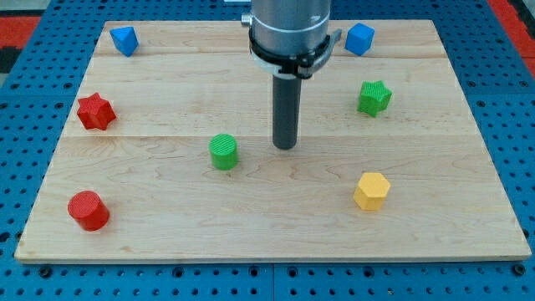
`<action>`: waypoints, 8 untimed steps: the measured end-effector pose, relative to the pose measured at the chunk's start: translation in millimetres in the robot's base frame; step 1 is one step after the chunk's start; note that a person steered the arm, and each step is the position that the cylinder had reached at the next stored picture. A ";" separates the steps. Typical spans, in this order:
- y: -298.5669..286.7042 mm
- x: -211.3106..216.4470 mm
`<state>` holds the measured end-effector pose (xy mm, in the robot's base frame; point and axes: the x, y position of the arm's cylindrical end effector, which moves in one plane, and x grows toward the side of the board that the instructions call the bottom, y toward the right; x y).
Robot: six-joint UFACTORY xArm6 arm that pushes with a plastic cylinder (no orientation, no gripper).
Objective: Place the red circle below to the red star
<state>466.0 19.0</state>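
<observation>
Red circle (88, 210) sat at the board's (267, 238) bottom left, directly below the red star (95, 111), well apart. Yellow hexagon (371, 191) lay bottom right. The tip (285, 147) rested mid-board, just right of the green cylinder (223, 151), not touching. No pincer on this rod. Green star (374, 97) and two blue blocks (124, 39) (359, 38) farther back.

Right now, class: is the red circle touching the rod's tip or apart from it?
Apart. The red circle sits near the view's bottom-left; my tip is mid-board.
</observation>
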 end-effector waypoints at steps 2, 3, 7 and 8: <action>-62.3 86.1; -136.9 102.6; -251.5 114.3; -255.9 122.7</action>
<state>588.7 -236.9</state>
